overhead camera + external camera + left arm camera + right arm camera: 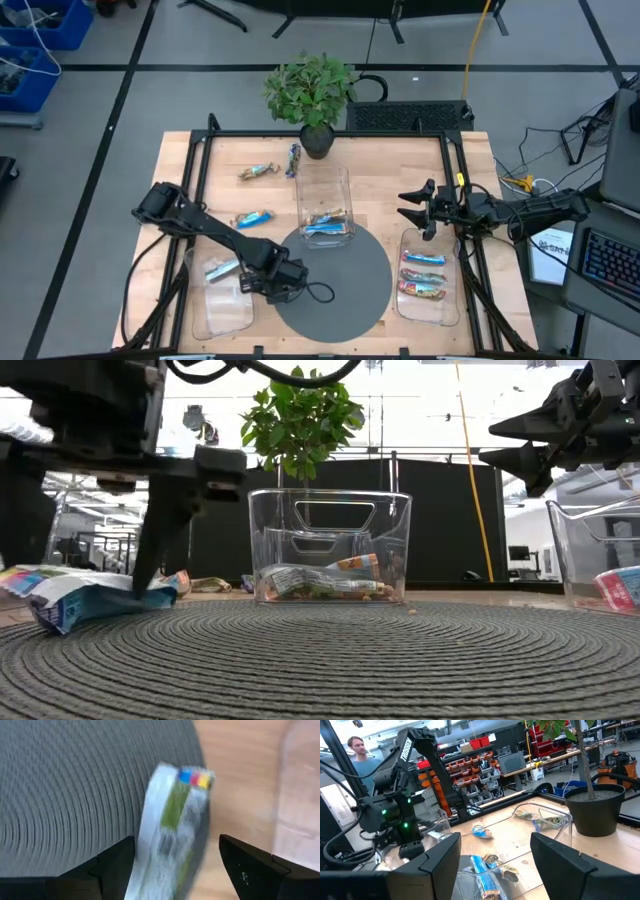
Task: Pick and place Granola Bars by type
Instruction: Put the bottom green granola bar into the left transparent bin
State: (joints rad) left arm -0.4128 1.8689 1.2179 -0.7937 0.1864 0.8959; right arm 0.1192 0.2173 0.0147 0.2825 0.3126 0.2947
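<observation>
Wooden table [400, 190] carries a round grey mat [345, 300].

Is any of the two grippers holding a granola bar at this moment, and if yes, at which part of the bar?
Nothing is held. The left gripper stands open around a silver-white bar at the grey mat's edge, fingers apart from it. The right gripper is open and empty, above the table.

potted plant [313, 95] | round grey mat [345, 300] | clear trays [325, 188]
</observation>
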